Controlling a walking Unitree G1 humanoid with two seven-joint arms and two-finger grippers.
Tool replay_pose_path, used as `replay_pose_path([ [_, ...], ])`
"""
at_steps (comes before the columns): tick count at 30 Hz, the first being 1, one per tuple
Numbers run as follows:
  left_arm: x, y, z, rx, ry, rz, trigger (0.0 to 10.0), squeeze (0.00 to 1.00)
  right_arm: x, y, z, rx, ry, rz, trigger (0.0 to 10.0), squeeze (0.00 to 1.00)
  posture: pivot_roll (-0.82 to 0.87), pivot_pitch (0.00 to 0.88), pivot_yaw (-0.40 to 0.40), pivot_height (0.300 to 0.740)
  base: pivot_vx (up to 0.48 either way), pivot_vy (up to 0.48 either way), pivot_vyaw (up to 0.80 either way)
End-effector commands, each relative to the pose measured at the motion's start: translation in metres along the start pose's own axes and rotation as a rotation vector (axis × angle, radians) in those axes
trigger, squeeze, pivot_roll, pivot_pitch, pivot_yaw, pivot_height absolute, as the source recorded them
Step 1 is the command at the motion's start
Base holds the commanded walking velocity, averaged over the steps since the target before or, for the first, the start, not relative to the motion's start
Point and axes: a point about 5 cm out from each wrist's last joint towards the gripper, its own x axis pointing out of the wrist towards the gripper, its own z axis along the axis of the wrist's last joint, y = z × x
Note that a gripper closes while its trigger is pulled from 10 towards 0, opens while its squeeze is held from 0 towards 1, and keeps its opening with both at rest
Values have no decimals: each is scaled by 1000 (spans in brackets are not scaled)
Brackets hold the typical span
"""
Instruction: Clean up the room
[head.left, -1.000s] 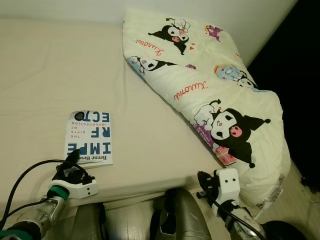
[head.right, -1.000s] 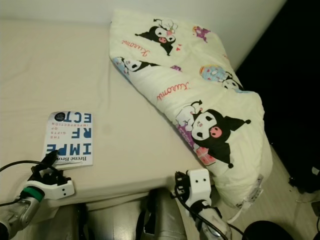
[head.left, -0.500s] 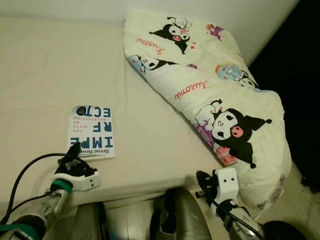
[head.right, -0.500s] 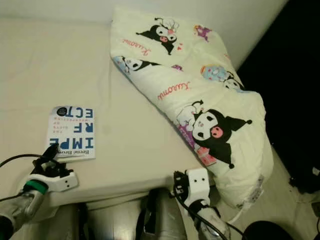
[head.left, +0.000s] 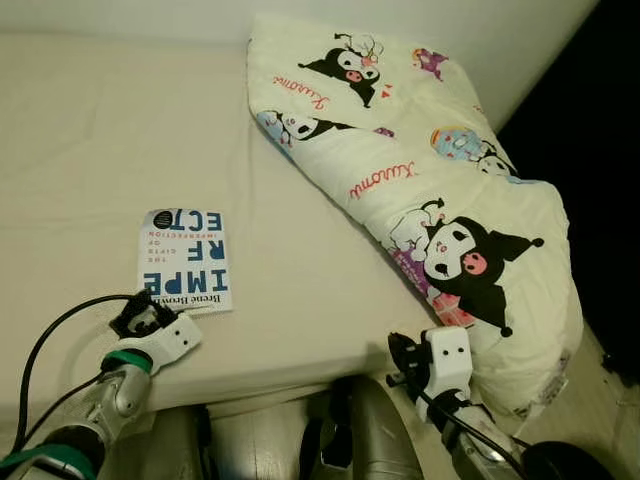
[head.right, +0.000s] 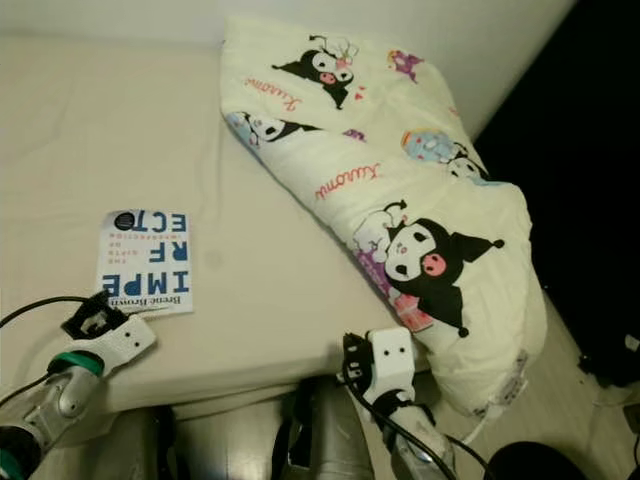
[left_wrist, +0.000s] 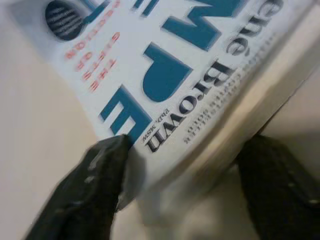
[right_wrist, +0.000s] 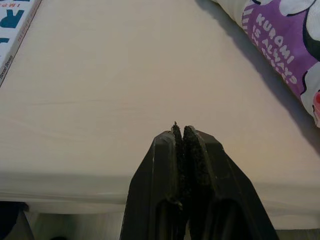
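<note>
Paperback book (head.left: 184, 262) lies lower left on the bed (head.left: 90, 140); our left gripper (left_wrist: 182, 165) has its fingers (left_wrist: 90, 185) spread astride its near edge. Right gripper (right_wrist: 182, 150), lower centre, fingers pressed together, waits beside the Kuromi quilt (head.left: 420, 170).

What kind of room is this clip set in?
Most likely a bedroom: a bed with a plain cream sheet, a folded cartoon-print quilt lying on it, and a book near the left gripper.
</note>
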Motion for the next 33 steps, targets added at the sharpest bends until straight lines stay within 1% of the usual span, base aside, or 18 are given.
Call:
replay_pose_path([
  [1, -6, -18, -14, -297, 153, -117, 0, 0, -3, -3, -9, 14, 40, -14, 10000, 0, -54, 198, -108, 600, 0, 0, 0],
  [2, -6, -18, -14, -297, 153, -117, 0, 0, -3, -3, -9, 14, 40, -14, 10000, 0, -54, 198, -108, 600, 0, 0, 0],
  [3, -7, -24, -14, -456, 190, -192, 0, 0, -3, -2, -9, 15, 40, -12, 10000, 0, -54, 198, -108, 600, 0, 0, 0],
  [6, -7, -28, -13, -535, 201, -242, 0, 0, -2, -1, -9, 15, 40, -11, 10000, 0, -54, 198, -108, 600, 0, 0, 0],
  [7, -8, -35, -10, -714, 220, -432, 0, 0, -1, -1, -9, 15, 39, -7, 10000, 0, -51, 197, -111, 600, 0, 0, 0],
  [8, -8, -35, -10, -714, 220, -432, 0, 0, -1, -1, -9, 15, 39, -7, 10000, 0, -51, 197, -111, 600, 0, 0, 0],
  [9, -8, -34, -9, -789, 215, -506, 0, 0, -1, -1, -9, 15, 38, -6, 10000, 0, -51, 197, -111, 600, 0, 0, 0],
  [11, -8, -34, -9, -789, 215, -506, 0, 0, -1, -1, -9, 15, 38, -6, 10000, 0, -51, 197, -111, 600, 0, 0, 0],
  [12, -8, -33, -5, -853, 188, -589, 4471, 0, -1, -1, -9, 15, 38, -7, 10000, 0, -52, 192, -110, 600, 0, 0, 0],
  [13, -8, -31, -2, -888, 153, -643, 10000, 0, -1, -1, -9, 14, 37, -8, 10000, 0, -52, 192, -110, 600, 0, 0, 0],
  [14, -8, -31, -2, -888, 153, -643, 10000, 0, -1, -1, -9, 14, 37, -8, 10000, 0, -52, 192, -110, 600, 0, 0, 0],
  [17, -6, -28, 16, -883, 22, -779, 10000, 0, 0, -2, -9, 13, 37, -9, 10000, 0, -56, 186, -109, 600, 0, 0, 0],
  [19, -2, -32, 48, -819, -116, -905, 10000, 0, 1, -1, -8, 13, 33, -8, 10000, 0, -56, 186, -109, 600, 0, 0, 0],
  [23, -2, -35, 62, -792, -169, -961, 10000, 0, 2, -1, -8, 14, 31, -8, 10000, 0, -56, 186, -109, 600, 0, 0, 0],
  [25, -6, -46, 83, -740, -237, -1076, 10000, 0, 2, 0, -8, 15, 29, -10, 10000, 0, -61, 179, -96, 600, 0, 0, 0],
  [31, -7, -59, 93, -708, -240, -1122, 10000, 0, 1, 0, -9, 18, 26, -19, 10000, 0, -73, 176, -83, 600, 0, 0, 0],
  [32, -5, -59, 94, -679, -241, -1081, 10000, 0, 0, -1, -9, 19, 25, -25, 10000, 0, -73, 176, -83, 600, 0, 0, 0],
  [33, 0, -57, 92, -572, -226, -969, 10000, 0, -1, -2, -9, 20, 26, -32, 10000, 0, -71, 181, -82, 600, 0, 0, 0],
])
